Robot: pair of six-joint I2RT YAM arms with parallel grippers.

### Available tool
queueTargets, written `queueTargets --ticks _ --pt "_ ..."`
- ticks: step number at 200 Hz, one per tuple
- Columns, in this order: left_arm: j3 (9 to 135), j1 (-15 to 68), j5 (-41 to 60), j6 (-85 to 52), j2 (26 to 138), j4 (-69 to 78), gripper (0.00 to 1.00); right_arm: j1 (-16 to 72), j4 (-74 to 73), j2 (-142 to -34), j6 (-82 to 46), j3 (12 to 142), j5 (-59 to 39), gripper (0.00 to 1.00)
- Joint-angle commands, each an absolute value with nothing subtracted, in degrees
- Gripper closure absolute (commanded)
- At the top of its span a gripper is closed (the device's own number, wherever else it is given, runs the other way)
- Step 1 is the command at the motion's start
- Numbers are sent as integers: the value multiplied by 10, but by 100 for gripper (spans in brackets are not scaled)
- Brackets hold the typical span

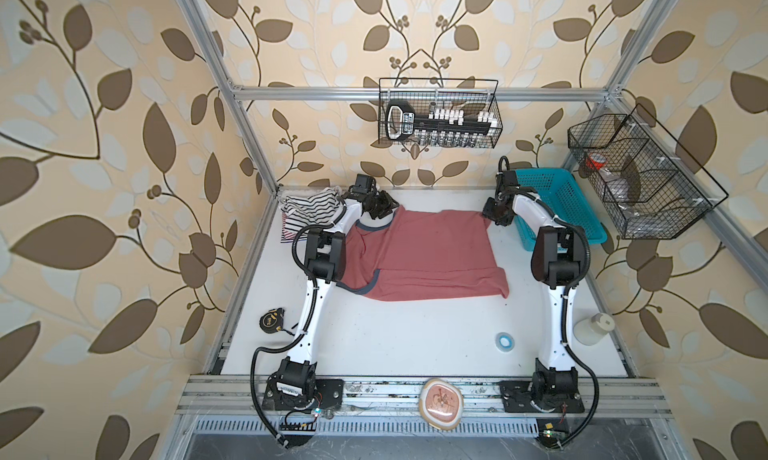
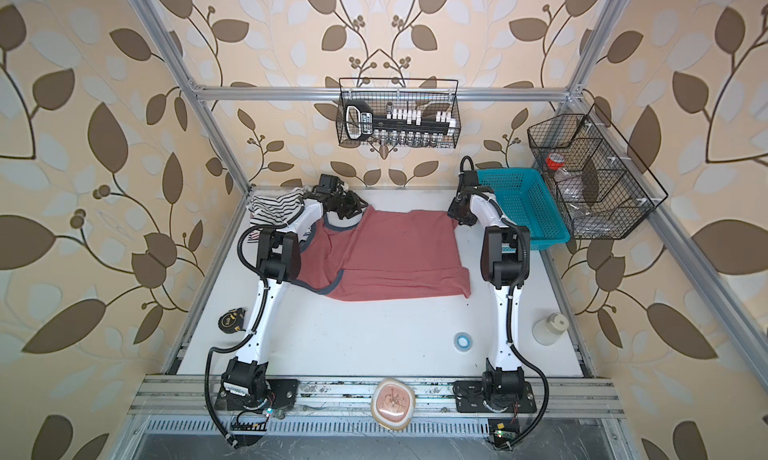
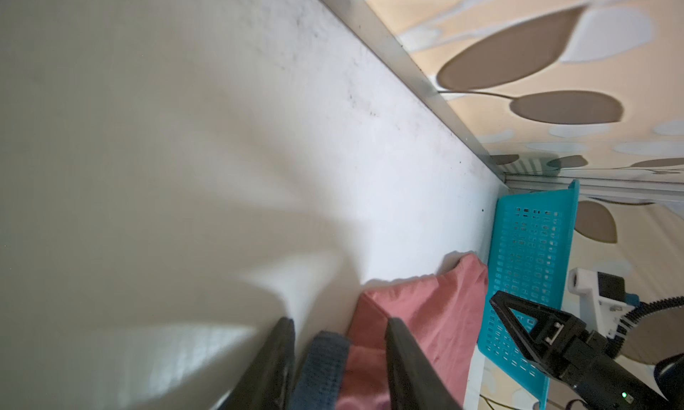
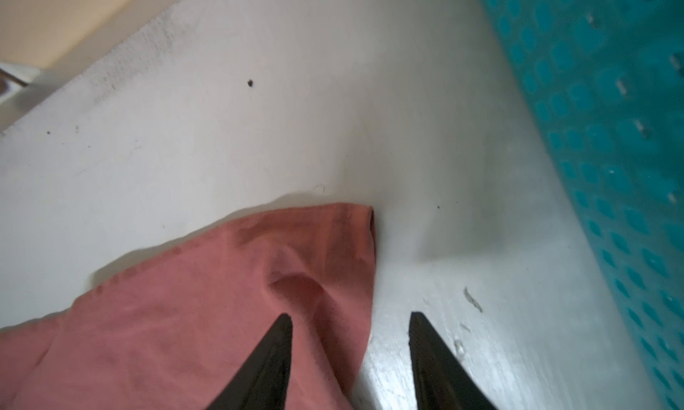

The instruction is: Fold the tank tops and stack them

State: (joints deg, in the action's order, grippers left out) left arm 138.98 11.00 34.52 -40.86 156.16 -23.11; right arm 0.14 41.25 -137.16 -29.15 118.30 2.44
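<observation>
Bimanual cell seen from above. A dusty red tank top with grey-blue trim (image 1: 428,250) lies spread across the far half of the white surface (image 1: 395,333), its neckline and armholes toward the left arm and its hem toward the right. In the far left corner sits a crumpled black-and-white striped tank top (image 1: 316,206), lying over a red-and-white striped tank top (image 1: 287,229) of which only an edge shows.

The left gripper (image 1: 380,211) hangs over the far left corner of the red top, at the armhole. In the left wrist view the left gripper (image 3: 340,321) has its jaws parted. The grey-blue trim (image 3: 322,367) shows in the gap, which is wider than the band, so nothing is pinched.

The right gripper (image 1: 496,215) is at the far right corner of the same top, just beside a teal perforated plastic basket (image 1: 557,204). In the right wrist view the right gripper (image 4: 350,315) is likewise apart and empty — one finger over red cloth, the other over bare surface.
</observation>
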Motion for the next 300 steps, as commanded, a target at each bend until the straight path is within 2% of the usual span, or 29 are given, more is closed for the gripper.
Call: queueTargets --ticks 1,19,31,41,55,75,184,234,300 --pt "1391 118 364 -402 1571 -236 65 4 446 -1403 -287 1220 33 47" --pt "1380 118 364 -398 1569 -238 79 1 458 -1422 -287 1246 22 47" --pt "1378 118 362 -395 1569 -242 90 0 459 -1430 -288 1256 16 51" --pt "1379 118 361 -394 1568 -246 100 -1 454 -1433 -287 1259 10 63" --pt "1381 117 355 -391 1565 -251 100 -3 449 -1435 -287 1261 -1 85" --pt "1381 112 341 -381 1551 -261 100 -3 441 -1426 -280 1259 -6 100" --pt "1382 90 279 -288 1424 -323 100 -4 365 -1261 -200 1124 -32 100" --pt "1378 91 254 -196 1378 -440 100 -1 367 -1211 -153 1061 -68 100" --pt "1247 119 171 -80 1281 -593 100 24 393 -1124 -116 914 -30 100"
